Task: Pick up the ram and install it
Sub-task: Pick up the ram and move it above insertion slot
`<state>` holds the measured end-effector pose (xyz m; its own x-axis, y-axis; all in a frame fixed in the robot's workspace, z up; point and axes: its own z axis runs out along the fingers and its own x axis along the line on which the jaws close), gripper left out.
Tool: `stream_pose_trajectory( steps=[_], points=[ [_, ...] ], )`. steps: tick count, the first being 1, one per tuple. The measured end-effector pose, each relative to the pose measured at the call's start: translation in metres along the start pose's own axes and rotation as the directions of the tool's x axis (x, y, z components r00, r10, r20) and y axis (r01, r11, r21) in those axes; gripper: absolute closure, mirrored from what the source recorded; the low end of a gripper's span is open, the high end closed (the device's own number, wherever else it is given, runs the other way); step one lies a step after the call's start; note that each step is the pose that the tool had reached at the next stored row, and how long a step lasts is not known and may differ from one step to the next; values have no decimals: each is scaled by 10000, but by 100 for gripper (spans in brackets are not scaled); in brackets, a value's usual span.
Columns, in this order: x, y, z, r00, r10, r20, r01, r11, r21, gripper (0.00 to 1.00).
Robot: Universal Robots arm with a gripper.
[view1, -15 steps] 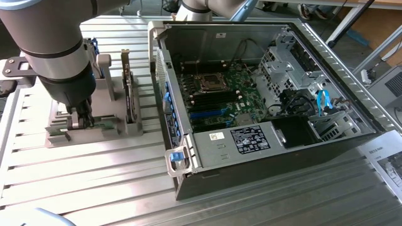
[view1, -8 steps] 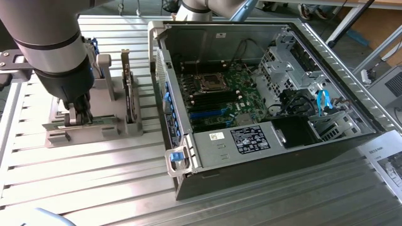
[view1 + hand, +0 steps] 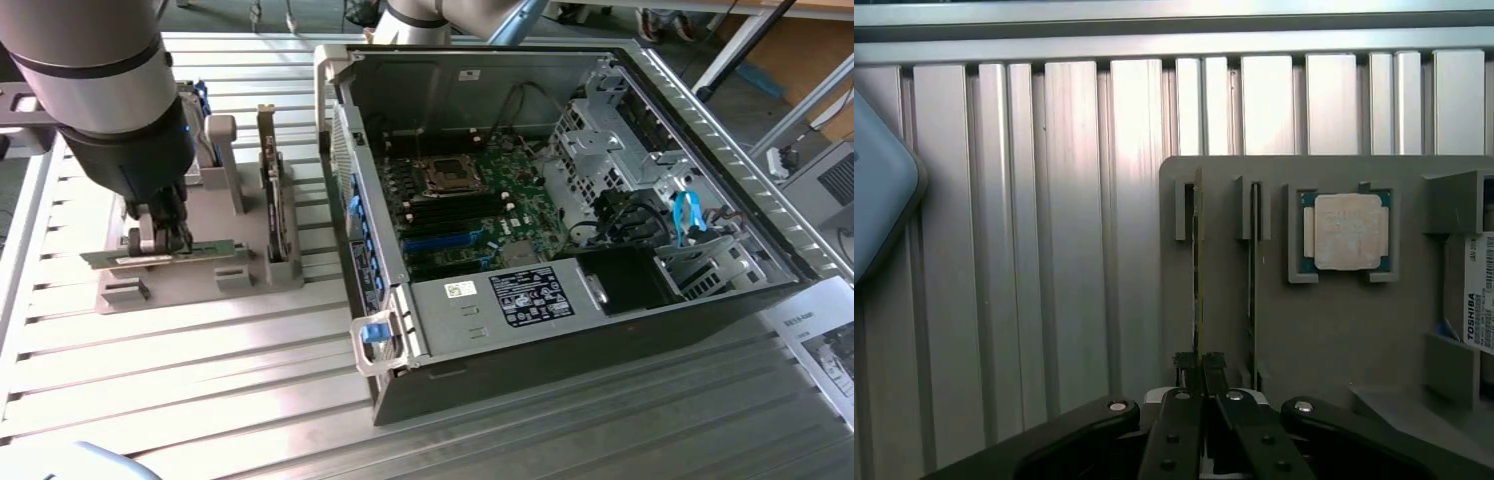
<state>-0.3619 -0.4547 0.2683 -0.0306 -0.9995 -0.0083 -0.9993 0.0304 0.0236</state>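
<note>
While the pincer is clamped on the ram above its grey holder, installing is not yet done.

Table is shiny ribbed metal, holder matt grey plastic, claw matt black, ram green circuit-board.

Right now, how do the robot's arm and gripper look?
The arm is a thick round tube, light grey with a dark band, then a black wrist part. The gripper is black, with jointed bar links and small silver pins.
</note>
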Motion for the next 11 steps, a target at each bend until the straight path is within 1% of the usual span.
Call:
stream_pose_trajectory(
  steps=[8, 11],
  points=[
    [-1, 4, -152, 10000, 0, 0, 0, 10000, 0, 88],
    [-2, 5, -223, 10000, 0, 0, 0, 10000, 0, 88]
  ],
)
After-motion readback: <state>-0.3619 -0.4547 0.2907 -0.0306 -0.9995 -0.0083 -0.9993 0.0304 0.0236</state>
